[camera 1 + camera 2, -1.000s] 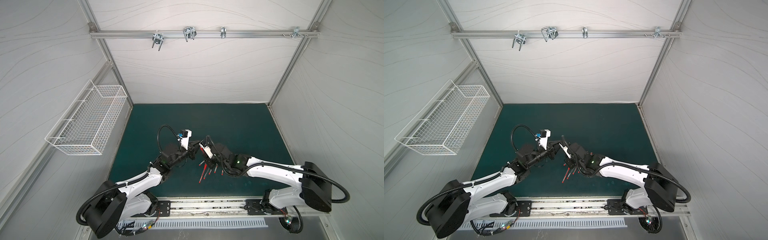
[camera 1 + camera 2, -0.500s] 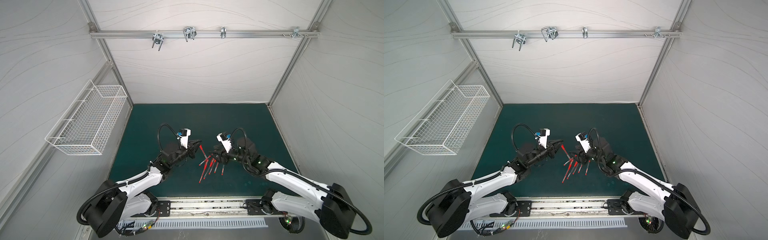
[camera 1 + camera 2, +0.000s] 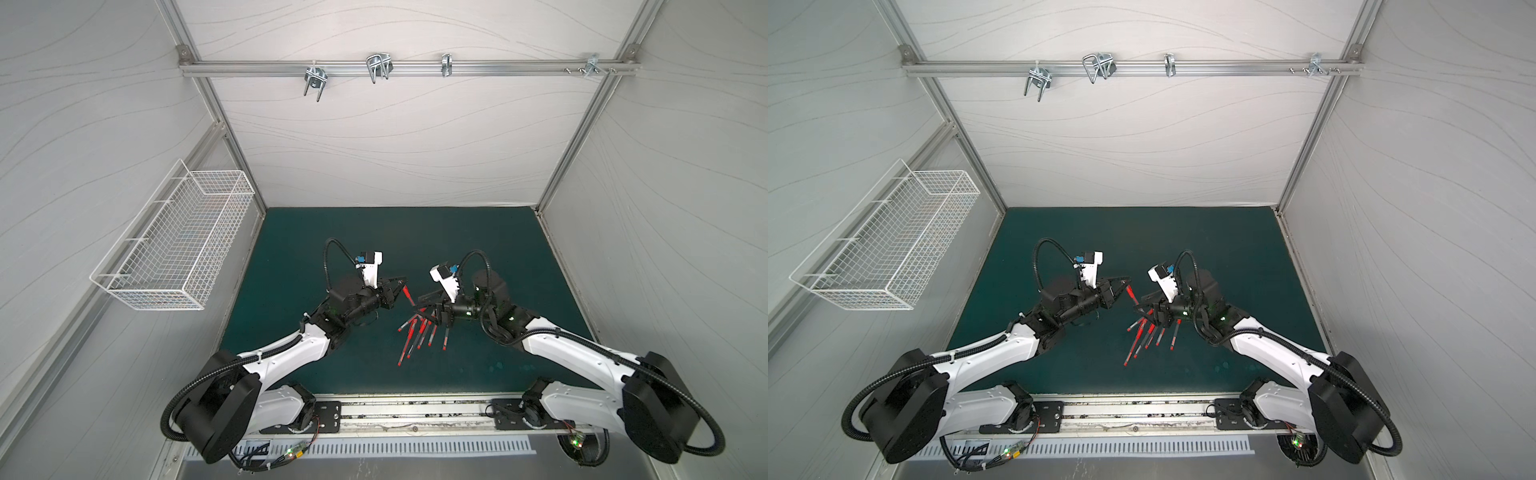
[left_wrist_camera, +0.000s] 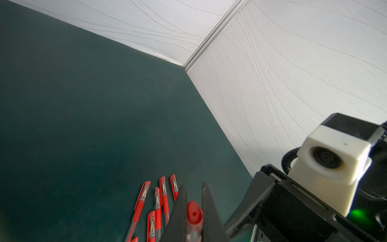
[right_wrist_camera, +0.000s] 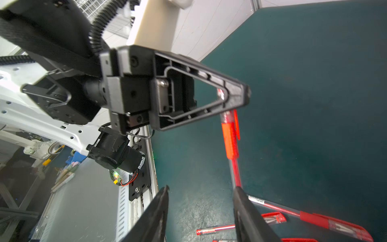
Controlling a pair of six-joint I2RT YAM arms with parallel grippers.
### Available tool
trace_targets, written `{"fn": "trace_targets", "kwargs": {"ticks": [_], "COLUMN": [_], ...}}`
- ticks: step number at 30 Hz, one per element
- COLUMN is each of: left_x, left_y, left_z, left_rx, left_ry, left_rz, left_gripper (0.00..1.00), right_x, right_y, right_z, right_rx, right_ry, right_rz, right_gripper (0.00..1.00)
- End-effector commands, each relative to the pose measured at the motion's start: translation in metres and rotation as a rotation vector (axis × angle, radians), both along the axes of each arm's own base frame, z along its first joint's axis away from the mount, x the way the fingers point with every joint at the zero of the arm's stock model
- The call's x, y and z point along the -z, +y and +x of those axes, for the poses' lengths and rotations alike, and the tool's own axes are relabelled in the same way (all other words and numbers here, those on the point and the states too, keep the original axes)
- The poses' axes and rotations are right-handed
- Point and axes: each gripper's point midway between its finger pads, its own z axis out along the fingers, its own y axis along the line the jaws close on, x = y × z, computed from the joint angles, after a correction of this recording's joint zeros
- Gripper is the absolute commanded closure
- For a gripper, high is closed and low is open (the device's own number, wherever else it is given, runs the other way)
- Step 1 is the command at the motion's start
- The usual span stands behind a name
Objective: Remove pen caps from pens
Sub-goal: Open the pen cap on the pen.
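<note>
Right hand [image 5: 201,187] backed off, released (nothing in it); left hand [image 4: 194,187] clenched on pen [image 5: 229,138], cap [image 5: 227,118] looks still on, pull not done.

Table surface: a dark green mat [image 3: 415,241], filling the lower centre of both top views. Several pens [image 3: 417,338] lie directly on it, close together in a loose fan at the mat's lower centre. In the left wrist view their red caps [image 4: 145,190] are seated.
</note>
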Motion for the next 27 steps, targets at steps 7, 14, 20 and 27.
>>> {"fn": "trace_targets", "kwargs": {"ticks": [7, 14, 20, 27], "left_x": [-0.023, -0.021, -0.021, -0.021], "left_y": [-0.009, -0.011, -0.012, -0.014], "left_z": [0.004, 0.004, 0.004, 0.003], "left_rx": [0.038, 0.051, 0.056, 0.064], "left_ry": [-0.049, -0.051, -0.049, -0.049], "left_rz": [-0.063, -0.065, -0.069, -0.07], "left_gripper": [1.0, 1.0, 1.0, 1.0], "right_x": [0.005, 0.014, 0.019, 0.025], "right_y": [0.0, 0.004, 0.01, 0.015], "right_z": [0.015, 0.018, 0.017, 0.017], "right_rx": [0.066, 0.058, 0.025, -0.009], "right_ry": [-0.004, 0.005, 0.021, 0.033], "right_rz": [-0.001, -0.017, -0.015, -0.017], "right_gripper": [0.58, 0.6, 0.7, 0.75]}}
